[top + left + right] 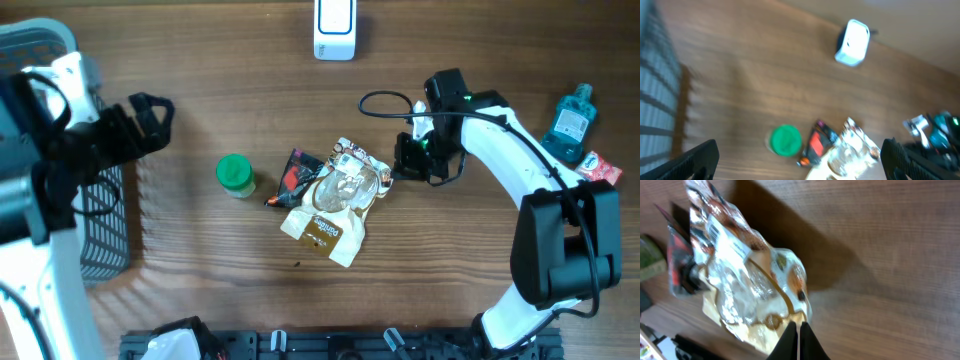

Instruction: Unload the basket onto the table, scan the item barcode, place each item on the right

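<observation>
Underneath everything lies the brown wood-grain desk (220, 70), which fills all three views. At the left edge of the overhead view stands a grey slatted plastic basket (105, 230), partly covered by the left arm (60, 150). The white-and-black right arm (510, 160) reaches in from the lower right toward the middle of the frame.

Near the centre of the overhead view the crinkled clear plastic snack bag with cream and brown print (340, 195) lies on the desk. The right gripper (796, 332) is closed on the bag's right-hand edge, its fingers pinched together on the film at the bottom of the right wrist view. A white label with a barcode (715, 230) shows near the bag's far end, at the upper left of that view.

The left gripper (155, 120) hangs at the upper left of the overhead view, beside the basket, jaws spread wide and holding nothing.

A white box-shaped scanner (334, 28) sits at the top centre, well apart from the bag. A blue liquid bottle (570, 125) stands at the right edge, with a small red-and-white packet (598, 168) just below it. A green-lidded round jar (234, 173) stands left of the bag, and a black-and-red sachet (297, 175) lies between them, touching the bag.
</observation>
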Controlling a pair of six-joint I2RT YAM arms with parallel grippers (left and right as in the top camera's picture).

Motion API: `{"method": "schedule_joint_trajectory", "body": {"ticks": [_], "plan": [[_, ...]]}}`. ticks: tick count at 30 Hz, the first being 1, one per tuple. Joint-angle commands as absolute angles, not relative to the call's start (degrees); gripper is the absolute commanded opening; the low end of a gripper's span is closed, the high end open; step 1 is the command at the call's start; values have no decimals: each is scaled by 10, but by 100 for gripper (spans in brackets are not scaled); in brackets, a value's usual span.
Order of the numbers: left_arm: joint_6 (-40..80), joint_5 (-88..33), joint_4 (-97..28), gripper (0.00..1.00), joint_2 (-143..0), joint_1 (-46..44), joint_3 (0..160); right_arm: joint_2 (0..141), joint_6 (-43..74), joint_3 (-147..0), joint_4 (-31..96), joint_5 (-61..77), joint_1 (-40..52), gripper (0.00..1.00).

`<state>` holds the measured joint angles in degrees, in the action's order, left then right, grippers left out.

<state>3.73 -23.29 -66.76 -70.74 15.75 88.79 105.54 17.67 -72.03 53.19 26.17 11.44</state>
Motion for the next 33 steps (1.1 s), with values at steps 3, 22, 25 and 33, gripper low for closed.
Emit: {"method": "schedule_joint_trajectory", "body": {"ticks": [3, 22, 25, 33], "plan": [[36, -279, -677, 94, -806, 88, 834, 1055, 170, -720, 491, 289, 115, 5], [50, -279, -599, 4, -879, -150, 750, 1103, 213, -714, 485, 240, 168, 4], [87, -284, -534, 4, -879, -166, 655, 1103, 210, -714, 492, 218, 168, 5], [157, -302, -409, 4, -879, -201, 499, 1103, 211, -714, 485, 186, 163, 5]]}}
